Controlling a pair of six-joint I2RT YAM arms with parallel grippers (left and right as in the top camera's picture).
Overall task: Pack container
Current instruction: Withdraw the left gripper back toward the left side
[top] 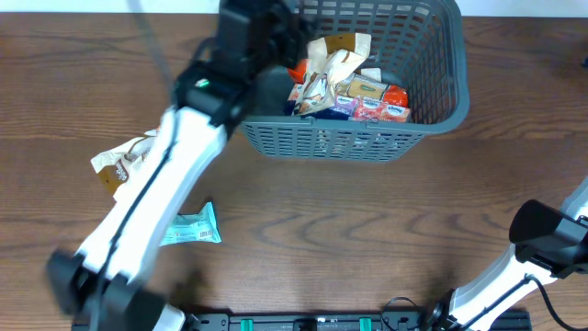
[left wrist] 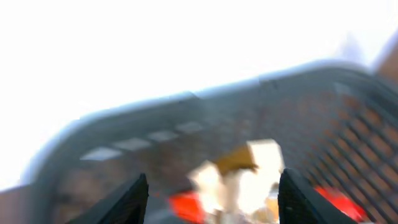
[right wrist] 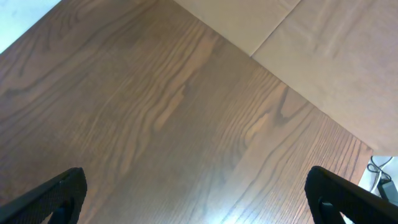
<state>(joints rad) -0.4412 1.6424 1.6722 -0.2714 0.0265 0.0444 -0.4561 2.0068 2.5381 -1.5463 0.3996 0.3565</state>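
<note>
Left gripper (left wrist: 213, 180), jaws apart and empty, is hovering above the container (left wrist: 155, 134), seemingly to let a snack pack (left wrist: 249, 168) fall inside; right gripper (right wrist: 196, 186) is idling wide open.

Container (top: 367, 140): 1, slotted basket.
Snack packs inside the container: one heap (top: 354, 87) of several, overlapping; exact count unreadable.
Snack packs loose on the counter (top: 367, 248): 2, namely one tan-and-white pack (top: 119, 161) and one teal-and-white pack (top: 195, 227).
Robot arms: 2, namely left arm (top: 156, 202) and right arm (top: 542, 241).

Brown wooden table (top: 367, 239), grey-blue slotted container (top: 349, 140) at back, tan snack pack (top: 115, 164) left, teal packet (top: 197, 227) nearby
</note>
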